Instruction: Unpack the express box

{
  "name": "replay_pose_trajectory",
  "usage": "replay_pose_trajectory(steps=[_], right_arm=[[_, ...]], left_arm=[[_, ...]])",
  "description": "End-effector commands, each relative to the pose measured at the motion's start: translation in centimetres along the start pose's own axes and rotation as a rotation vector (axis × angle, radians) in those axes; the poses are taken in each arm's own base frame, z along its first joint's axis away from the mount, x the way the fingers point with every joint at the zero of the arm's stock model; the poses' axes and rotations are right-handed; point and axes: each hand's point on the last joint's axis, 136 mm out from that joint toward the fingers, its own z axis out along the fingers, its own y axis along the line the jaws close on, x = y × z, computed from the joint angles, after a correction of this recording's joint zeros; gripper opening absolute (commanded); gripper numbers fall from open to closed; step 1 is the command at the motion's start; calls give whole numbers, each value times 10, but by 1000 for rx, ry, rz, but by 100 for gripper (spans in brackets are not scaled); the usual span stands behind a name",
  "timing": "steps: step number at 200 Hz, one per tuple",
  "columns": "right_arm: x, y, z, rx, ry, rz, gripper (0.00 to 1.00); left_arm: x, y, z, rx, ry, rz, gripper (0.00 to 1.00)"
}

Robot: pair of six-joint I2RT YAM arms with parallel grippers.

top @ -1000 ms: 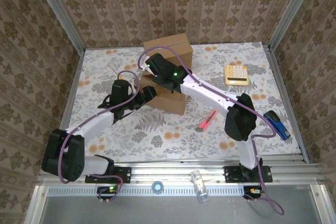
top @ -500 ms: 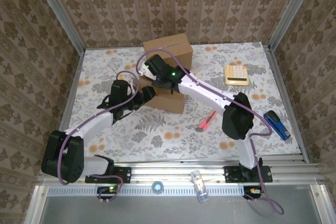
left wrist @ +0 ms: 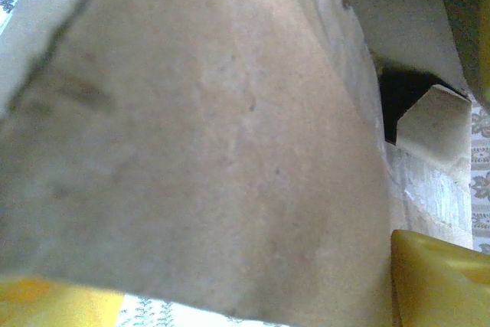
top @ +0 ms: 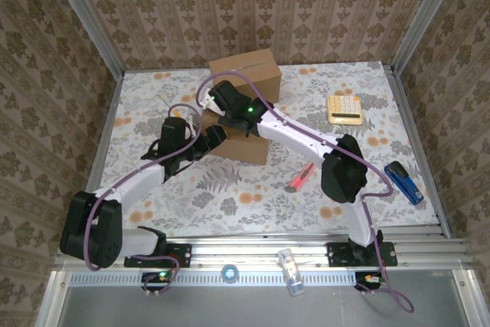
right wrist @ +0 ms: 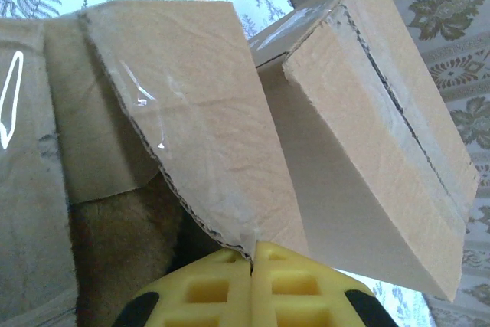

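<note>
The brown cardboard express box (top: 249, 71) stands at the back middle of the table with its flaps loose. My right gripper (top: 223, 108) reaches over its left side. In the right wrist view the yellow fingertips (right wrist: 251, 255) are shut on the torn corner of a taped flap (right wrist: 203, 112). Below that flap, something brown and furry (right wrist: 115, 243) lies inside the box. My left gripper (top: 217, 136) sits low against the box's front left. Its yellow fingers (left wrist: 438, 281) stand wide apart and open, with a cardboard panel (left wrist: 199, 135) close in front of them.
A yellow calculator (top: 344, 107) lies at the back right. A red utility knife (top: 302, 177) lies in front of the box, and a blue stapler (top: 403, 182) is near the right edge. A small clear bottle (top: 289, 269) rests on the front rail. Patterned walls close in the table.
The right gripper has closed onto the flap's corner, and its wrist has shifted a little left. The left arm has stayed put.
</note>
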Motion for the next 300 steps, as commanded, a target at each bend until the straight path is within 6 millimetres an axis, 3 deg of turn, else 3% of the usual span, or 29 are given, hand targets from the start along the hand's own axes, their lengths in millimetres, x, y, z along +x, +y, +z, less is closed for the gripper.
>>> replay_pose_trajectory(steps=[1,35,83,122,148,182,216,241,300], right_arm=[[-16,-54,-25,78,-86,193,0],[0,-71,-35,48,-73,317,0],[24,-73,-41,4,-24,400,0],[32,-59,-48,-58,-12,425,0],[41,-49,-53,-106,24,438,0],[51,-37,-58,-154,59,437,49],[60,-33,-57,-161,94,404,62],[65,-28,-50,-161,121,370,61],[67,-13,-24,-211,172,297,46]], left_arm=[[63,45,-4,-109,208,-40,86],[75,59,-12,-133,226,-52,86],[77,63,-20,-140,220,-54,86],[65,45,-23,-110,213,-11,88],[46,13,-29,-46,197,60,93],[14,-39,-46,29,152,180,96],[-2,-60,-52,43,126,230,97],[-4,-61,-50,51,127,225,96],[-3,-66,-58,65,111,223,97]])
